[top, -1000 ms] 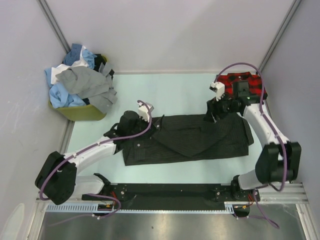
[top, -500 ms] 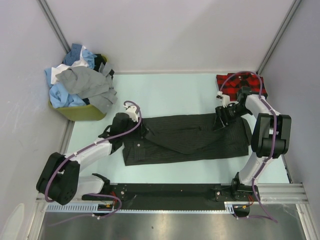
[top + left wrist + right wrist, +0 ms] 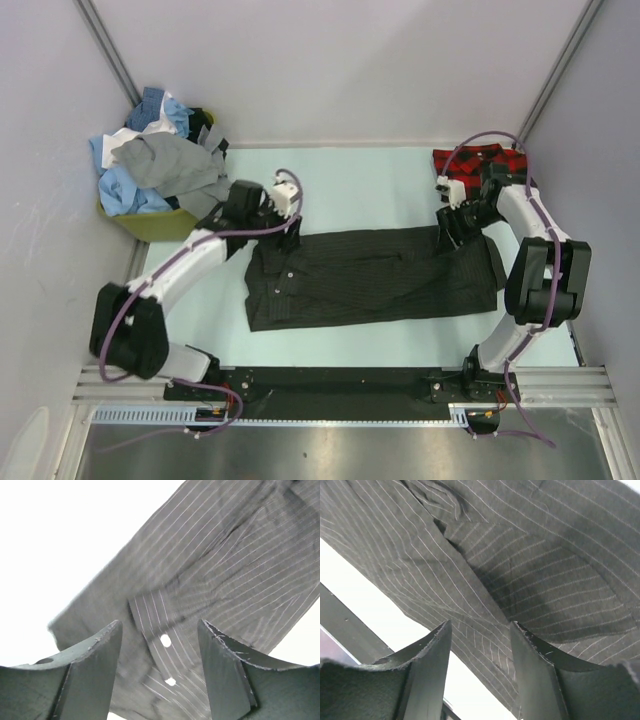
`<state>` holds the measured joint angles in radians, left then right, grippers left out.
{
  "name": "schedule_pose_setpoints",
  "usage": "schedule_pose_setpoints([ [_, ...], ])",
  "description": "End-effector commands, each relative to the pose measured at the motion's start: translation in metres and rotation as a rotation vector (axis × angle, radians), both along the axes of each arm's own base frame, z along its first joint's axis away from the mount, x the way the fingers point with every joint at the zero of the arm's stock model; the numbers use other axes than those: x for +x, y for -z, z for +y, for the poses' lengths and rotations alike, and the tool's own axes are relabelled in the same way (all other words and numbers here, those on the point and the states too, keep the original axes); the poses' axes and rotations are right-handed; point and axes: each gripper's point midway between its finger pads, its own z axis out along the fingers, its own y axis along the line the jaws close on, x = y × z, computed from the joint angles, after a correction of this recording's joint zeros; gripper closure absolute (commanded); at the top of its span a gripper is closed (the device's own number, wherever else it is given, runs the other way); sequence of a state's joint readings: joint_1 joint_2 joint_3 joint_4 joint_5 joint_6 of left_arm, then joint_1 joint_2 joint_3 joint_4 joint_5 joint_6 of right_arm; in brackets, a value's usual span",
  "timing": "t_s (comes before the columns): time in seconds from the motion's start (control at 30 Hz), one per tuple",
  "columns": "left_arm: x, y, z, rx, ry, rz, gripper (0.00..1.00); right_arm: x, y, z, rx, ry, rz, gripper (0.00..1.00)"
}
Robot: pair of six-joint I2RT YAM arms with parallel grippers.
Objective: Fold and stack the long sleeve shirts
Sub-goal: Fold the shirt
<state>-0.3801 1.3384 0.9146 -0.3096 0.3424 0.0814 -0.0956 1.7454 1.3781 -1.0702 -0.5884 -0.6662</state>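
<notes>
The charcoal pinstriped shirt (image 3: pixel 380 275) lies flat across the middle of the desk (image 3: pixel 360 185), its length running left to right, already narrowed into a long band. That is probably why the arms stand at opposite ends of it.

The left tool (image 3: pixel 286 228) hovers over the band's upper left corner. In its wrist view the left tool (image 3: pixel 160 630) is released: the fingers (image 3: pixel 95 650) stand apart with nothing between them, and the button placket (image 3: pixel 162 650) shows below the gap.

The right tool (image 3: pixel 447 232) sits over the upper right part of the band. Its wrist view shows the right tool (image 3: pixel 480 630) likewise parted and empty, with smooth striped cloth and one crease beneath. Its tips do not touch the fabric.

The red-and-black plaid shirt (image 3: pixel 470 160) rests folded in the upper right of the frame, likely the base of the stack. A heap of shirts (image 3: pixel 150 165), blue, white and grey, fills the bin (image 3: pixel 165 228) at the upper left.

With both ends free, the next step looks like a crosswise fold, which calls for each tool to pinch an edge cleanly rather than a bunched layer.
</notes>
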Motion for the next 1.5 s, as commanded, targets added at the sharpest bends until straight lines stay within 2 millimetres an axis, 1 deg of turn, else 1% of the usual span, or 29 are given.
schedule_pose_setpoints([
  [0.0,0.008,-0.011,-0.027,0.128,0.402,-0.081,0.31,-0.016,0.011,-0.006,-0.07,0.009,0.011,0.46],
  [0.03,0.002,0.005,-0.031,0.143,0.46,-0.017,0.31,-0.015,0.015,-0.006,-0.073,0.012,0.015,0.46],
  [0.07,0.002,0.01,-0.037,0.181,0.527,-0.027,0.31,-0.013,0.018,-0.006,-0.073,0.015,0.011,0.46],
  [0.1,-0.001,0.021,-0.04,0.197,0.57,0.045,0.32,-0.011,0.022,-0.007,-0.074,0.017,0.022,0.46],
  [0.13,-0.002,0.026,-0.042,0.198,0.601,0.069,0.33,-0.008,0.023,-0.007,-0.074,0.02,0.019,0.46],
  [0.17,-0.001,0.031,-0.044,0.207,0.614,0.085,0.33,-0.004,0.022,-0.008,-0.075,0.018,0.011,0.45],
  [0.2,0.001,0.042,-0.044,0.218,0.62,0.12,0.33,-0.002,0.023,-0.009,-0.076,0.021,0.014,0.45],
  [0.27,0.002,0.053,-0.045,0.237,0.634,0.142,0.33,0.001,0.023,-0.009,-0.078,0.021,0.015,0.44],
  [0.3,0.004,0.063,-0.042,0.266,0.629,0.162,0.34,0.003,0.021,-0.01,-0.08,0.019,0.009,0.44],
  [0.37,0.004,0.071,-0.04,0.287,0.639,0.169,0.34,0.004,0.018,-0.011,-0.083,0.016,0.002,0.44],
  [0.4,0.003,0.079,-0.036,0.311,0.639,0.181,0.34,0.005,0.018,-0.011,-0.083,0.015,0.0,0.43],
  [0.5,0.002,0.088,-0.03,0.348,0.65,0.193,0.34,0.002,0.017,-0.011,-0.079,0.01,0.009,0.43],
  [0.6,-0.001,0.093,-0.025,0.376,0.662,0.194,0.38,0.001,0.019,-0.012,-0.084,0.012,0.022,0.43],
  [0.63,-0.001,0.094,-0.022,0.389,0.663,0.193,0.43,0.001,0.02,-0.013,-0.087,0.012,0.024,0.43],
  [0.7,-0.004,0.094,-0.018,0.404,0.675,0.186,0.5,0.001,0.021,-0.014,-0.088,0.015,0.027,0.43],
  [0.73,-0.004,0.095,-0.016,0.413,0.676,0.186,0.6,0.002,0.021,-0.014,-0.088,0.014,0.026,0.43],
  [0.8,-0.007,0.091,-0.013,0.414,0.681,0.182,0.7,0.003,0.021,-0.015,-0.087,0.015,0.023,0.43],
  [0.83,-0.007,0.089,-0.013,0.413,0.682,0.18,0.79,0.004,0.021,-0.014,-0.083,0.017,0.024,0.43],
  [0.9,-0.007,0.085,-0.011,0.412,0.673,0.175,0.88,0.005,0.019,-0.014,-0.082,0.019,0.02,0.42],
  [0.93,-0.006,0.084,-0.01,0.413,0.666,0.172,0.96,0.005,0.019,-0.014,-0.08,0.019,0.02,0.42],
  [0.97,-0.005,0.083,-0.008,0.412,0.66,0.172,0.99,0.006,0.018,-0.014,-0.079,0.02,0.018,0.42],
  [1.0,-0.004,0.079,-0.008,0.408,0.655,0.163,1.0,0.006,0.019,-0.013,-0.077,0.019,0.02,0.41],
  [1.1,0.001,0.072,-0.003,0.409,0.631,0.146,1.0,0.008,0.016,-0.012,-0.075,0.019,0.01,0.41],
  [1.17,0.006,0.063,-0.004,0.397,0.627,0.106,0.98,0.008,0.014,-0.012,-0.072,0.02,0.008,0.4],
  [1.2,0.007,0.059,-0.007,0.39,0.632,0.081,0.78,0.008,0.014,-0.012,-0.07,0.02,0.012,0.4],
  [1.23,0.008,0.058,-0.009,0.385,0.641,0.068,0.67,0.008,0.014,-0.012,-0.07,0.021,0.012,0.4],
  [1.3,0.013,0.059,-0.015,0.38,0.649,0.063,0.55,0.006,0.014,-0.01,-0.066,0.02,0.018,0.4],
  [1.4,0.018,0.073,-0.02,0.387,0.643,0.114,0.46,0.007,0.014,-0.01,-0.066,0.021,0.018,0.39],
  [1.47,0.021,0.083,-0.02,0.396,0.639,0.142,0.44,0.007,0.013,-0.01,-0.065,0.024,0.015,0.38],
])
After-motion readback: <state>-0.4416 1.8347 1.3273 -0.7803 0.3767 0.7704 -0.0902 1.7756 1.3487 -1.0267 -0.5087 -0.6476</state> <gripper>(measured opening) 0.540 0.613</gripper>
